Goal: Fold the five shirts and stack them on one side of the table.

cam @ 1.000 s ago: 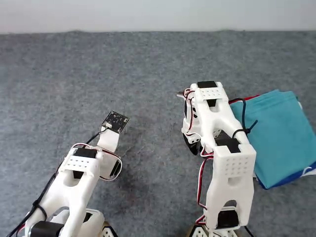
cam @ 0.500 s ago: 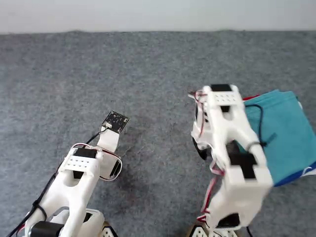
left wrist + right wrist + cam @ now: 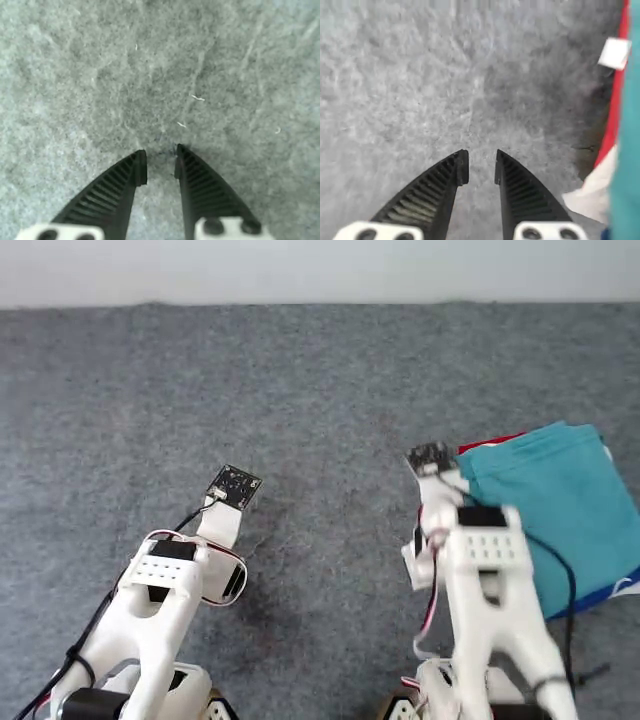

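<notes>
A stack of folded shirts (image 3: 565, 505) lies at the table's right side, a teal one on top, with a red edge (image 3: 490, 443) and a blue edge (image 3: 590, 600) showing beneath. In the right wrist view the stack's red edge (image 3: 615, 100), teal cloth (image 3: 631, 150) and a white tag (image 3: 615, 52) lie beside my right gripper (image 3: 481, 167), which is part open over bare carpet. The right arm (image 3: 485, 570) stands just left of the stack. My left gripper (image 3: 161, 167) is part open above bare carpet, and its arm (image 3: 165, 590) sits at the near left.
Grey carpet (image 3: 300, 390) covers the table up to a pale wall (image 3: 320, 270) at the far side. The left and middle stretches hold nothing but the arms.
The right arm has pulled back toward the near edge and shifted slightly right, ending beside the stack's left corner. The left arm has not moved.
</notes>
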